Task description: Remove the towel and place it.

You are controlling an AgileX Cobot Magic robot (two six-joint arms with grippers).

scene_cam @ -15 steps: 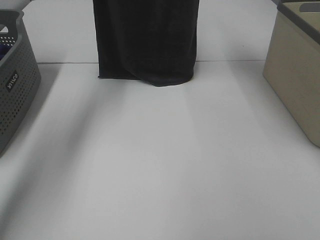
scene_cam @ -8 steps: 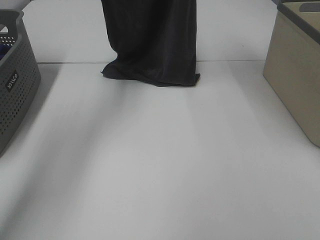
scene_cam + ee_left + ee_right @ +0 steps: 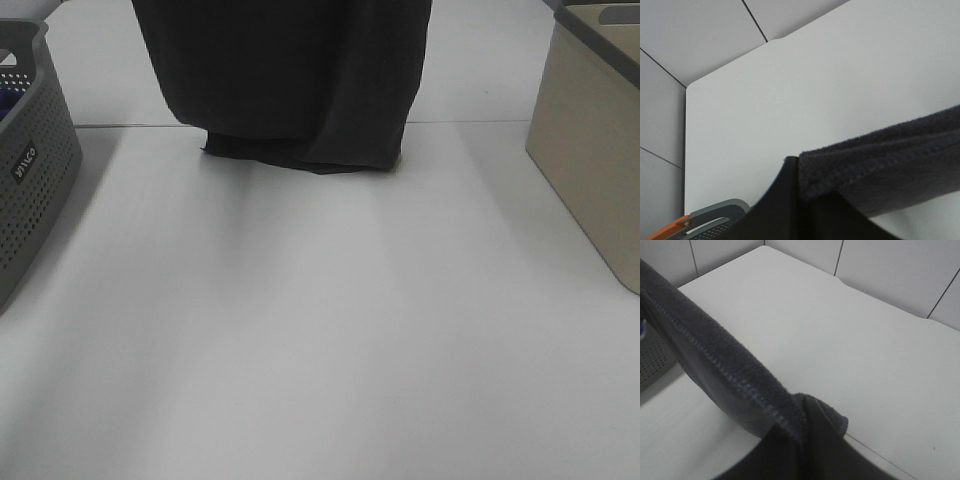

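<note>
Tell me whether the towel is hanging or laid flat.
Hanging: the towel drops from above the frame, with only its lower end bunched on the table.

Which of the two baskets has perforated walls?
The dark grey basket at the left edge of the high view: its side is dotted with holes. The beige basket on the right has smooth, solid walls.

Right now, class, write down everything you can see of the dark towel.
The towel is plain charcoal terry cloth with stitched hems. It hangs spread between the two arms: the left gripper and the right gripper each pinch an upper edge, jaws shut. Its top runs out of the high view. Its bottom edge lies crumpled on the white table.
</note>
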